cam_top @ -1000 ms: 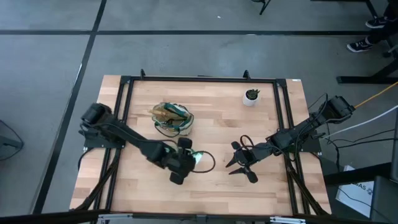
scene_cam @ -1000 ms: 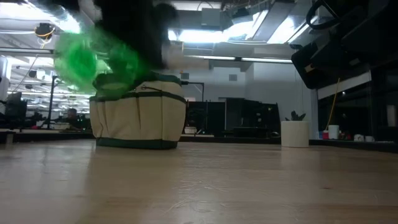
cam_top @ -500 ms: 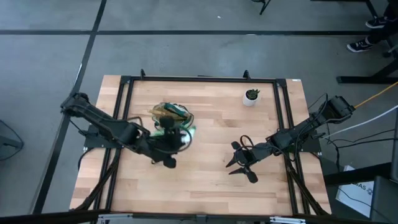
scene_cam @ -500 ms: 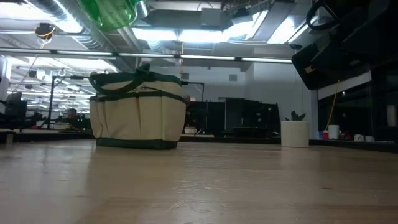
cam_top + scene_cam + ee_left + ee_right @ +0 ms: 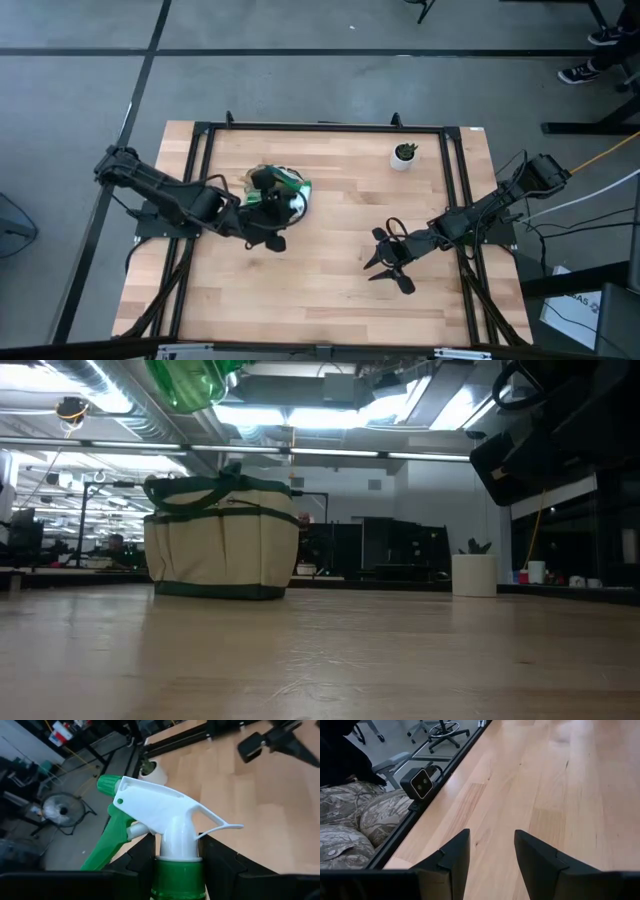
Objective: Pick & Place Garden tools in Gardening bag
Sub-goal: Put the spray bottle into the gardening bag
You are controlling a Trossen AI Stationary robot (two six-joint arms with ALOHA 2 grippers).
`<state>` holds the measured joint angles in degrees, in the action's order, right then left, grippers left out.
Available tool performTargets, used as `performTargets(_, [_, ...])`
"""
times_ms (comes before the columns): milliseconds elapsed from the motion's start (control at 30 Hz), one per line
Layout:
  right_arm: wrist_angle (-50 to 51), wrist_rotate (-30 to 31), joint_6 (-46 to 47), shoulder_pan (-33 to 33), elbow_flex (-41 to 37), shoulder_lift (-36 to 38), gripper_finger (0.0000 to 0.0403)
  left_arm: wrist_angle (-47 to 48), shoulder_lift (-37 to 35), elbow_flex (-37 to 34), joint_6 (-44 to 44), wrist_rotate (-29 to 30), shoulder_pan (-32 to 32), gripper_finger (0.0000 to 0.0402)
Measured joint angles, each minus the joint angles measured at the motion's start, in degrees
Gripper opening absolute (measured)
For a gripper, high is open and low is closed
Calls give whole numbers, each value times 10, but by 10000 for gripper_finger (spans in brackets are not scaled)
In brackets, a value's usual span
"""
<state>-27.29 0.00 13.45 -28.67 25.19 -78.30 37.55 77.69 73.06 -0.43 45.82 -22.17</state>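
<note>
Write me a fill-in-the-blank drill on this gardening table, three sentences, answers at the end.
1. The left gripper is shut on the neck of the green ____.
2. In the high view, the spray bottle is held above the ____.
3. The right gripper is ____ and holds nothing, away from the gardening bag.

Missing words: spray bottle; gardening bag; open

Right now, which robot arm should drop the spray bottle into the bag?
The left. Its gripper already holds the bottle by the neck, above the bag. The right gripper is open and empty, over bare table far from the bag.
</note>
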Motion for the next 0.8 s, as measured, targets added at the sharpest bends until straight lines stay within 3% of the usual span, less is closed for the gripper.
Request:
performTargets(267, [1, 0, 0, 0, 0, 0, 158, -105, -3, -66, 124, -15, 36, 125])
performTargets(600, [1, -1, 0, 0, 0, 0, 158, -191, -7, -137, 184, -19, 124, 125])
performTargets(800, [2, -2, 0, 0, 0, 0, 158, -267, -16, -169, 206, -89, 174, 125])
